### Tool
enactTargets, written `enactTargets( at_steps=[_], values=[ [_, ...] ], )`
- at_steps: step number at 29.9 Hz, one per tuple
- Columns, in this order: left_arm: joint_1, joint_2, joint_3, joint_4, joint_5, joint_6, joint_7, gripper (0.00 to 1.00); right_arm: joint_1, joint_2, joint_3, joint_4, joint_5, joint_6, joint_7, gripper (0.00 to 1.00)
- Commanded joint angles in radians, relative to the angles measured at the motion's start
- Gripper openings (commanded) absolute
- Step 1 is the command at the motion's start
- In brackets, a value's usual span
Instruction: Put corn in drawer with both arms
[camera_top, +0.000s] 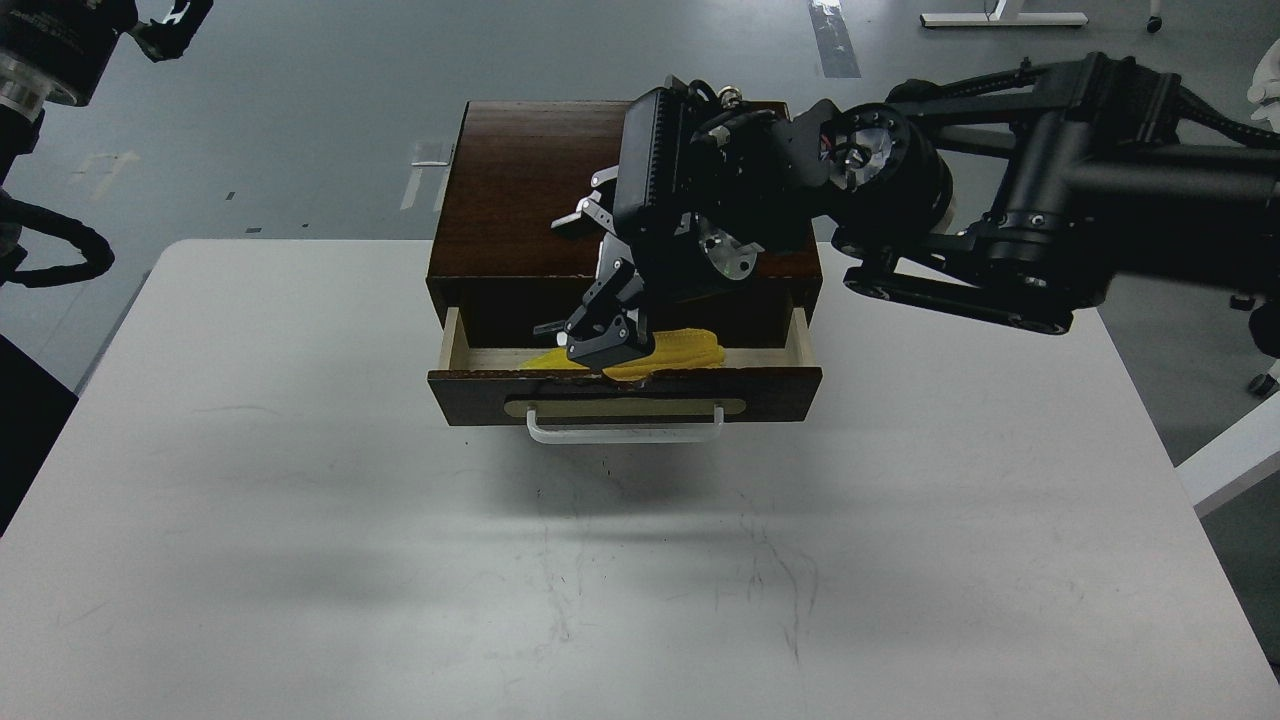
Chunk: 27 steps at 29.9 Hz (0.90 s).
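The dark brown wooden box (530, 180) stands at the table's far edge, and its drawer (770, 382) is pulled open toward me. The yellow corn (685, 350) lies inside the drawer on the pale wood, its left part hidden behind my right gripper. My right gripper (585, 285) hangs over the drawer's middle with its fingers spread wide; one finger points up and left, the other (600, 340) reaches down beside the corn. It holds nothing. My left gripper (170, 15) is raised at the top left corner, far from the box, small and dark.
The drawer's white bar handle (625, 432) juts out over the white table (300, 520). My right arm (1050, 220) crosses above the box's right side. The box takes up the table's far middle.
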<state>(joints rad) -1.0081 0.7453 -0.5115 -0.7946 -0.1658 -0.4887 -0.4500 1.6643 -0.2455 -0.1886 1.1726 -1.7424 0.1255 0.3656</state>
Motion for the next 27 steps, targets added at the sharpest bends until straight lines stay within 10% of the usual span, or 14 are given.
enactTargets(
  at_steps=[1, 27],
  values=[
    [-0.001, 0.000, 0.002, 0.001, 0.000, 0.000, 0.001, 0.98, -0.003, -0.037, 0.080, -0.031, 0.182, 0.005, -0.002, 1.00],
    [0.005, -0.106, -0.005, 0.087, -0.012, 0.000, -0.007, 0.98, -0.454, -0.233, 0.756, -0.389, 1.713, 0.003, -0.007, 1.00]
  ],
)
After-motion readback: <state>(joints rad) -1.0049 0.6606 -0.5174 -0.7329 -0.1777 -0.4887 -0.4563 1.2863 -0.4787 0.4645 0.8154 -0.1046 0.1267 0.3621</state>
